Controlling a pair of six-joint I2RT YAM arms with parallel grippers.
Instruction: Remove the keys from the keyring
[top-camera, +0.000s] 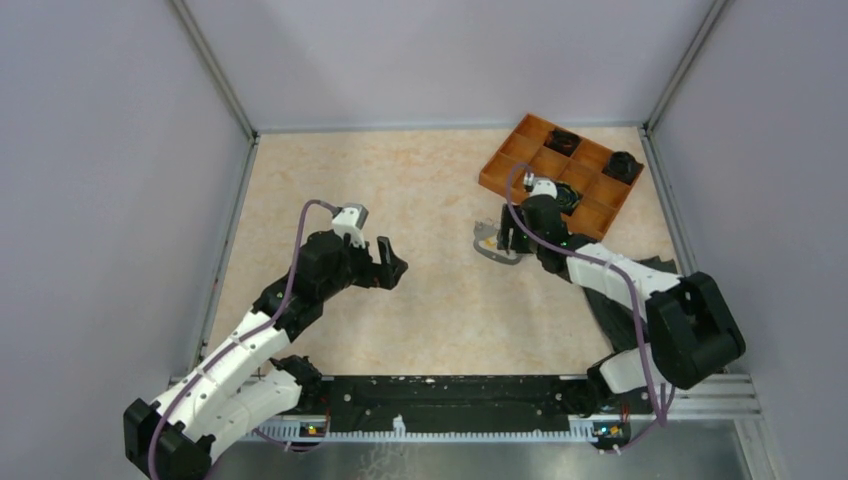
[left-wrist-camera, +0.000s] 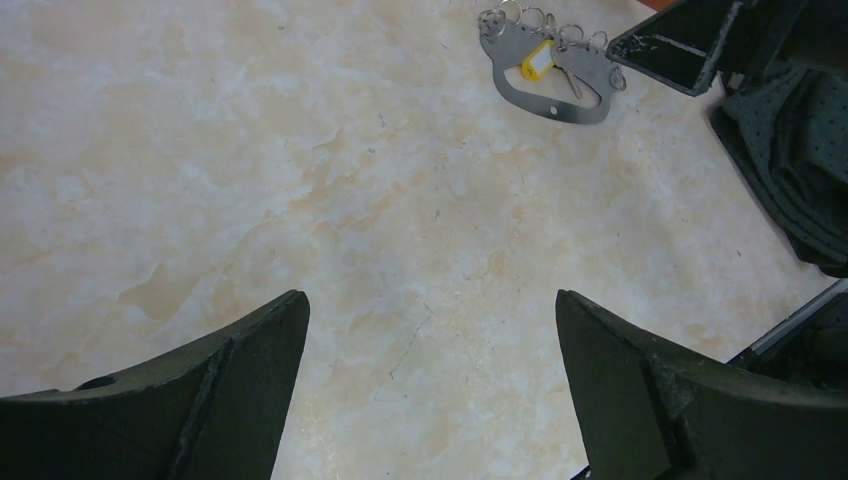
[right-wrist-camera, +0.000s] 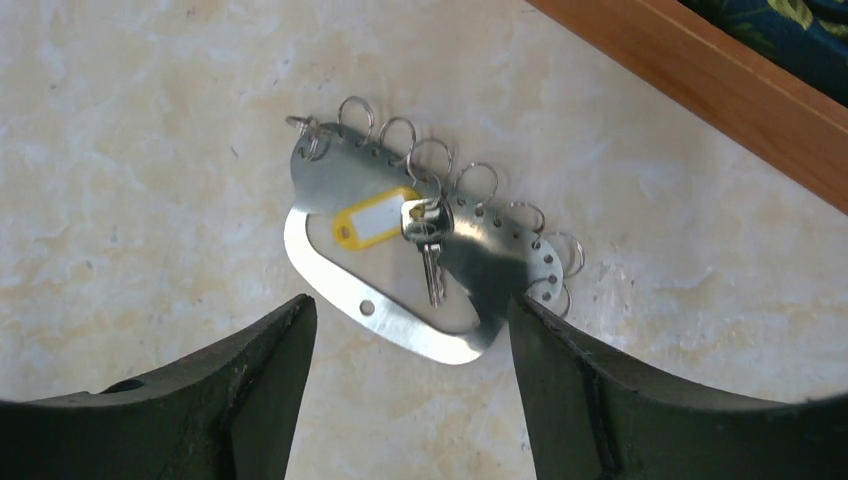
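Right arm (top-camera: 600, 268) stretches forward, right pincer (right-wrist-camera: 410, 312) splayed wide over the keyring (right-wrist-camera: 340, 180); left pincer (left-wrist-camera: 430, 305) hangs open above the bench (left-wrist-camera: 200, 150).

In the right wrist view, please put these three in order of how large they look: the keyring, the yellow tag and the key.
1. keyring, clearly the largest.
2. yellow tag.
3. key, about as long as the tag but much thinner, so these two are close.
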